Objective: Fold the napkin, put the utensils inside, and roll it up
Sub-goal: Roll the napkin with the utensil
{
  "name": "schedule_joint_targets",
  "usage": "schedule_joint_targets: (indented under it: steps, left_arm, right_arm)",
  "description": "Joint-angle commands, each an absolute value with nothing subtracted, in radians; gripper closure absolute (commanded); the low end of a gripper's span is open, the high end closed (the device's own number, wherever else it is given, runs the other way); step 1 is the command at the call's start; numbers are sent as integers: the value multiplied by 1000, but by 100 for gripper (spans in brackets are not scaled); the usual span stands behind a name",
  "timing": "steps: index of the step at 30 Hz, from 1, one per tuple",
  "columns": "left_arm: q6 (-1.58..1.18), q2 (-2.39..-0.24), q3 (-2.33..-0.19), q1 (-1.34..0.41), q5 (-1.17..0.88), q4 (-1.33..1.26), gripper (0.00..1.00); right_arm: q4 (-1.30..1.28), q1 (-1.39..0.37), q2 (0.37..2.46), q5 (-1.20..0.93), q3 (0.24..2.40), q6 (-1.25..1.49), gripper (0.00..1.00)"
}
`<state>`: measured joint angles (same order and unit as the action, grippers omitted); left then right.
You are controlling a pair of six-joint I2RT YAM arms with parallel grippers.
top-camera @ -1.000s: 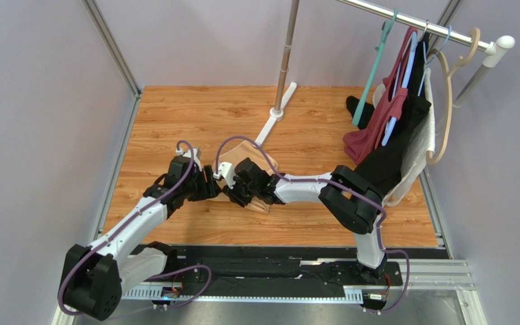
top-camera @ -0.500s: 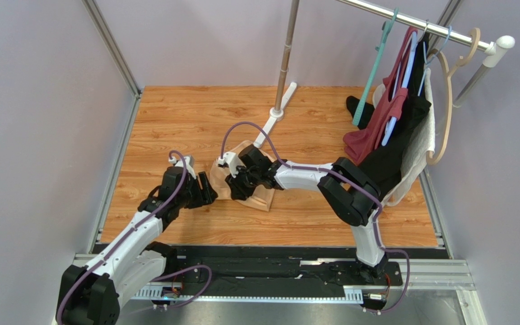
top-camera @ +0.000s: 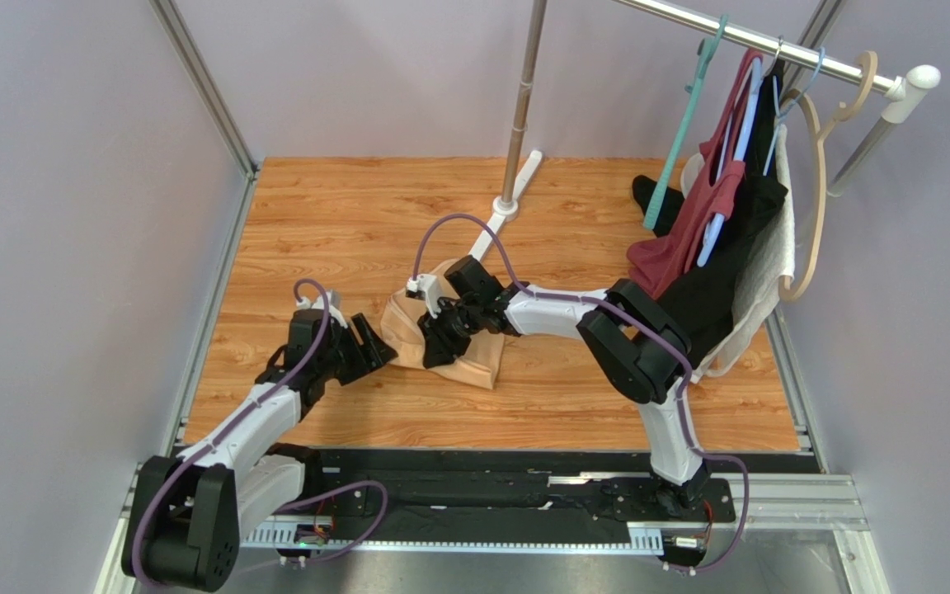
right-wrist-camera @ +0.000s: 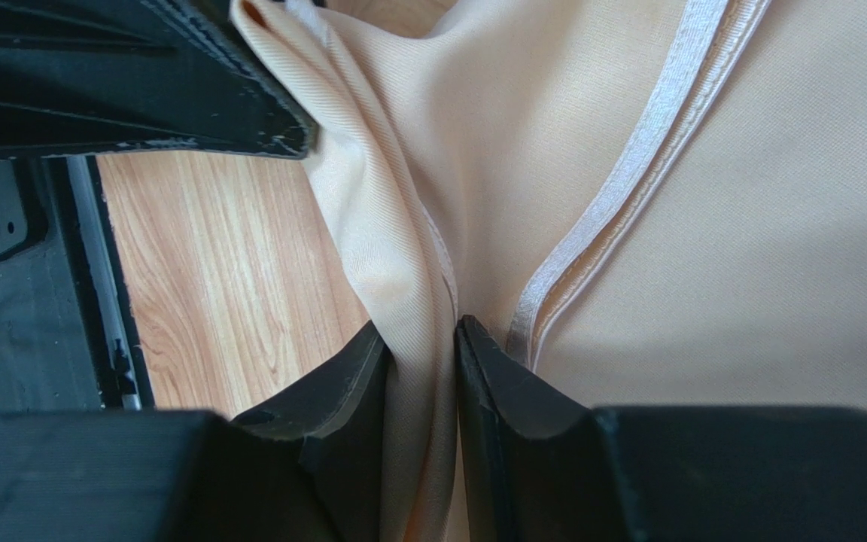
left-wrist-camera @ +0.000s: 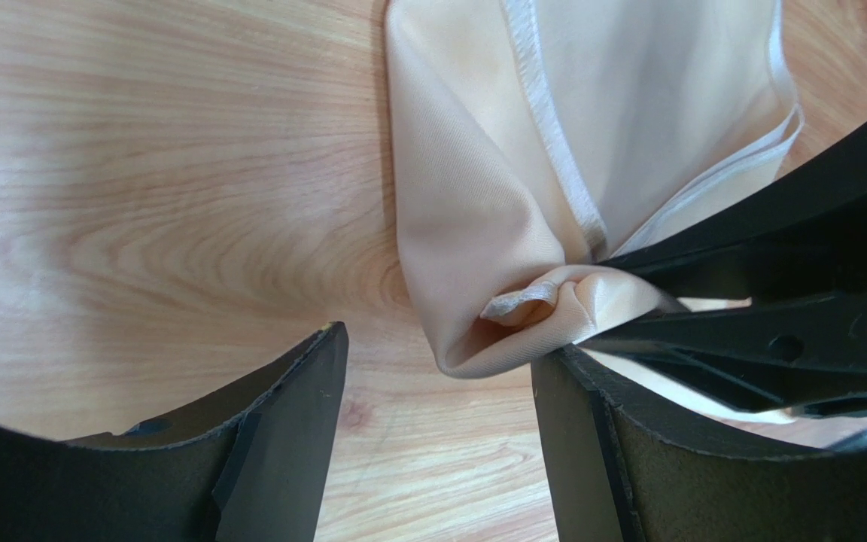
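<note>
The left pincer [top-camera: 366,350] is spread wide and holds nothing, low over the table [top-camera: 319,223], just beside the napkin [top-camera: 480,360], which lies bunched mid-table. The right pincer [top-camera: 439,332] is clamped on a napkin fold.

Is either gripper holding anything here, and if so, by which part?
The right gripper pinches the napkin by a bunched fold beside its hem. The left gripper is open and holds nothing.
</note>
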<state>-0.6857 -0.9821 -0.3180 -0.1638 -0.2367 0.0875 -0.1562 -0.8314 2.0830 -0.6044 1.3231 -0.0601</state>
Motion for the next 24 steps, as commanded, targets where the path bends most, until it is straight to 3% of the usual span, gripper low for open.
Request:
schedule_joint_targets:
  steps: [1,9,13,24]
  left_arm:
    - [-741,-1049,-307,-134,-333,-115,30]
    - [-779,-1127,-276,-75,-429,-282,34]
    - [-810,-1111,-252,-75,-488,-354,30]
    - [-724,-1055,-279,-69,-376,-163,29]
  right_arm:
    - [-359,-841,2178,-577,1266,-58,71]
    - [-362,-839,2186,-586,1269,-54,71]
    - [-361,-833,2189,-586,1270,-49,71]
    - [-374,-830,2184,-589,1275,-49,71]
